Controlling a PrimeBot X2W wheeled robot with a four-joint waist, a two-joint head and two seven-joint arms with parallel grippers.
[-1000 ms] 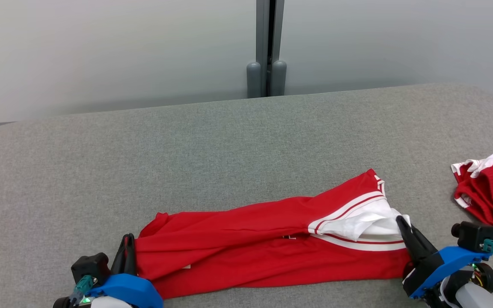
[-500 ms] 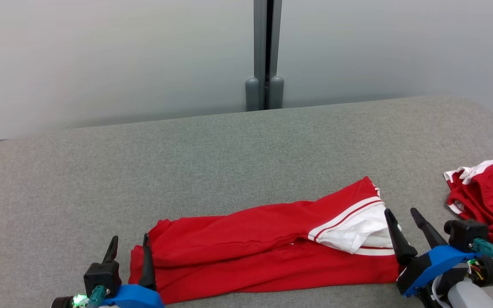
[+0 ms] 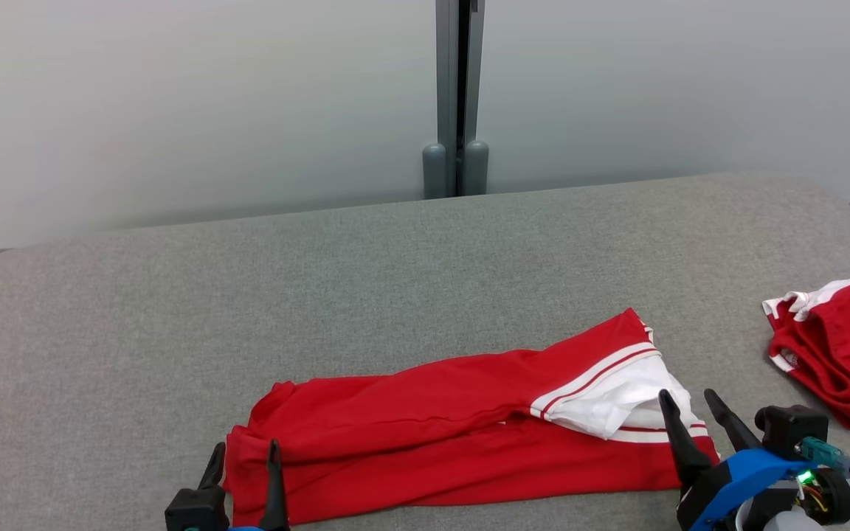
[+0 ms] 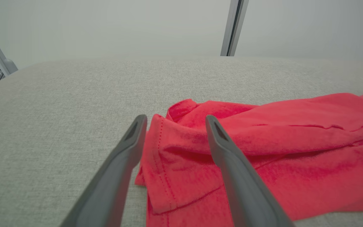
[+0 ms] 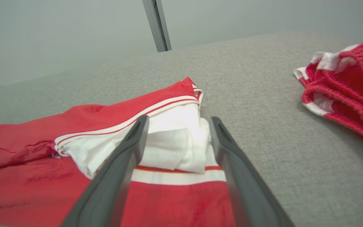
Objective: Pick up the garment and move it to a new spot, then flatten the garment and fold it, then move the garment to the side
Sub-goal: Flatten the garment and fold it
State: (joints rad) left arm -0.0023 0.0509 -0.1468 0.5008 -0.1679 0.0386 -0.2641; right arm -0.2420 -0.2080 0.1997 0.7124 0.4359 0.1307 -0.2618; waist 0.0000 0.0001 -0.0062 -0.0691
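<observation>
The garment point(image 3: 454, 420) is red with white bands, lying folded lengthwise in a long strip across the near part of the grey table point(image 3: 395, 280). My left gripper point(image 3: 244, 453) stands open at its left end, its fingers spread above the red hem point(image 4: 169, 151). At the right end my right gripper point(image 3: 687, 409) is open too, over the white-banded edge point(image 5: 175, 145). Neither gripper holds any cloth.
A second red and white garment point(image 3: 834, 346) lies crumpled at the table's right edge, also seen at the right of the right wrist view point(image 5: 345, 85). Behind the table stands a pale wall with a grey post point(image 3: 457, 96). Bare grey table stretches beyond and left of the strip.
Both grippers were shut on the garment's ends and have opened, letting it drop flat. They have drawn back toward me. The camera has tilted a little.
</observation>
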